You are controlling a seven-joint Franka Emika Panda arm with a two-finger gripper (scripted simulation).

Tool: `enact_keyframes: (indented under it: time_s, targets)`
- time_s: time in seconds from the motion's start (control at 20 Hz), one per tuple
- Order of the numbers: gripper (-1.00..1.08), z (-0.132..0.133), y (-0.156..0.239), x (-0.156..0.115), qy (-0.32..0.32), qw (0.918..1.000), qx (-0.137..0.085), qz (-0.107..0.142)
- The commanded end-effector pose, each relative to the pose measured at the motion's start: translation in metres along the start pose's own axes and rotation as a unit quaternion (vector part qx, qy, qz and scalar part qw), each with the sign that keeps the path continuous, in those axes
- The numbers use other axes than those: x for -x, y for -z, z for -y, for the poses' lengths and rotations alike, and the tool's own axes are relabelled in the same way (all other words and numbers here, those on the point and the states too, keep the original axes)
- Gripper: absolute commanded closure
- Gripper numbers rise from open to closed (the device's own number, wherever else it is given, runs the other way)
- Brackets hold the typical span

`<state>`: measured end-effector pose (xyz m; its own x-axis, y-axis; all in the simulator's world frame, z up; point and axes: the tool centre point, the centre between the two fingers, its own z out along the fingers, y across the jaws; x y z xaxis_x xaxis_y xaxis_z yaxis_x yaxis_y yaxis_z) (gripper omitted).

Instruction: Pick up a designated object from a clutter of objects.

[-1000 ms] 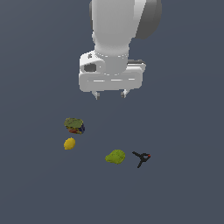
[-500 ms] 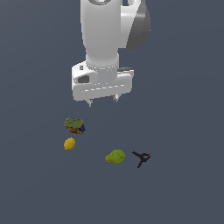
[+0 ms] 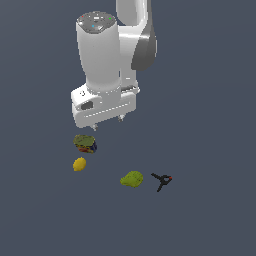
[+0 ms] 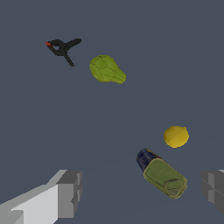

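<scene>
The small box-shaped can with a dark green top and banded label (image 4: 162,173) (image 3: 85,143) sits on the grey floor just below the white gripper (image 3: 107,123), between its spread, empty fingers (image 4: 69,192) in the wrist view. One yellow lemon (image 4: 176,136) (image 3: 79,164) lies just beside the can. One green pear-like fruit (image 4: 106,69) (image 3: 132,179) and one black clamp with a red tip (image 4: 62,46) (image 3: 161,180) lie farther off, near each other.

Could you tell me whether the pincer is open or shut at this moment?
Open. In the wrist view the pincer has its two fingers spread wide apart, with the can showing in the gap between them, untouched.
</scene>
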<state>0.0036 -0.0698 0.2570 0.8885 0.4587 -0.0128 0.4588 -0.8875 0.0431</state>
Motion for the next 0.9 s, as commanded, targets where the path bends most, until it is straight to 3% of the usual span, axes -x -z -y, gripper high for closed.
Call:
enact_keyframes:
  time_s: [0.0, 0.4, 0.85]
  targets:
    - [-0.92, -0.008, -0.009, 0.004, 0.026, 0.9997, 0.000, 0.001]
    - [-0.92, -0.031, -0.038, 0.020, 0.108, 0.9941, -0.002, 0.003]
    - [-0.92, -0.054, -0.070, 0.039, 0.200, 0.9799, -0.006, 0.003]
